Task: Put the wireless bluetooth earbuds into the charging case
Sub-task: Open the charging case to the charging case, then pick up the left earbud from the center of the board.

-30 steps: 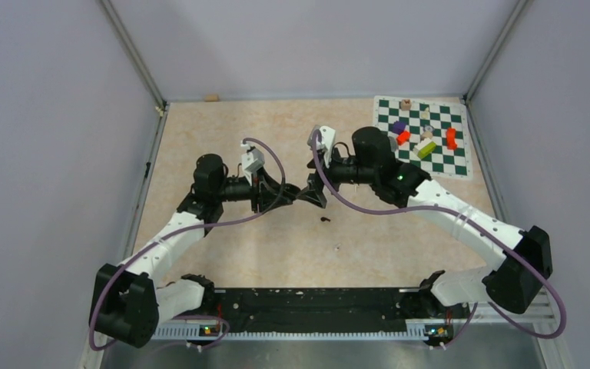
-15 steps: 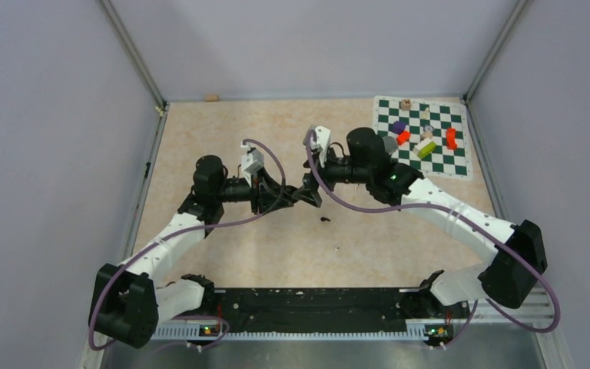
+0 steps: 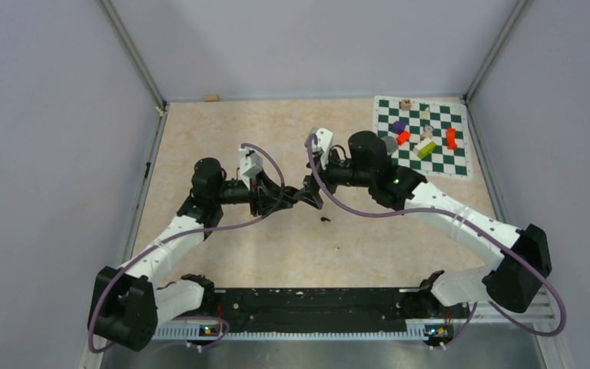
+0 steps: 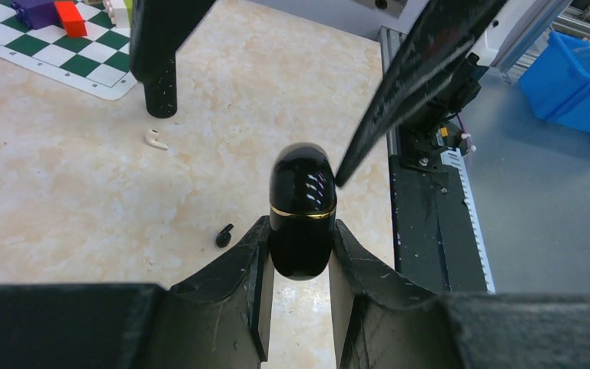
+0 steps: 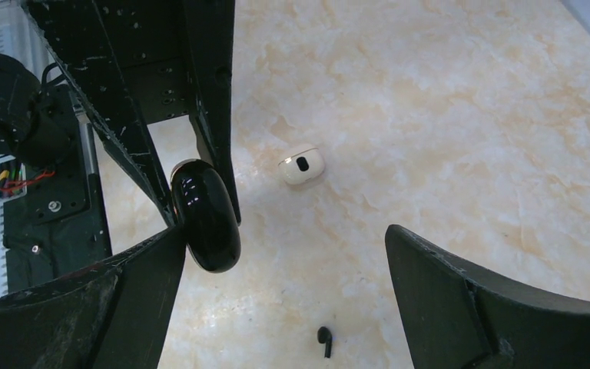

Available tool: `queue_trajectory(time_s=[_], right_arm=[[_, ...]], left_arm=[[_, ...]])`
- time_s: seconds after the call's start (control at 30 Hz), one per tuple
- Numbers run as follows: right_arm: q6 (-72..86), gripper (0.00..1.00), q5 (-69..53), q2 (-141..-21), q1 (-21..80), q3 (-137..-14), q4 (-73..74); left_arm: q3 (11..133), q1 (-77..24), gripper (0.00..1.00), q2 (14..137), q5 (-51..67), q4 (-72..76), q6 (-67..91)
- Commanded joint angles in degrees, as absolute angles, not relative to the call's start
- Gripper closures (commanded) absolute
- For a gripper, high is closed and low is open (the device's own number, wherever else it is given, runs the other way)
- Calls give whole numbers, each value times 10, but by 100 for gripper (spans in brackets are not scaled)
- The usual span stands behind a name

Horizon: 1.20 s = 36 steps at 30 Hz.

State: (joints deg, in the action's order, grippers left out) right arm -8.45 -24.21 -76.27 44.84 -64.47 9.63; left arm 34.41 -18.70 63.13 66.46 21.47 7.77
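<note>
My left gripper [image 4: 299, 224] is shut on a glossy black charging case [image 4: 301, 211] with a gold band, its lid closed, and holds it above the table. My right gripper [image 5: 284, 231] is open and straddles the case [image 5: 206, 215], with its left finger [image 5: 107, 300] against the case's side. One black earbud [image 4: 223, 235] lies on the table below; it also shows in the right wrist view [image 5: 324, 340] and the top view [image 3: 325, 220]. One white earbud [image 4: 154, 139] lies farther off. In the top view both grippers [image 3: 286, 197] [image 3: 309, 192] meet at mid-table.
A small white rounded case [image 5: 302, 165] lies on the table beyond the black case. A green-and-white chessboard mat [image 3: 461, 157] with coloured blocks [image 3: 451, 138] sits at the back right. Grey walls enclose the table; the black base rail [image 3: 315, 304] runs along the near edge.
My right gripper has barely moved and is still open around the black case in my left gripper. The left arm has shifted slightly. The earbud on the table has not moved.
</note>
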Motion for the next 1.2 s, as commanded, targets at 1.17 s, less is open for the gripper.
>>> queue_trajectory(time_s=[1.17], right_arm=[[-135,9,-276,-859,383,-709,293]], left_arm=[[310,-99,100,549,628,688,372]])
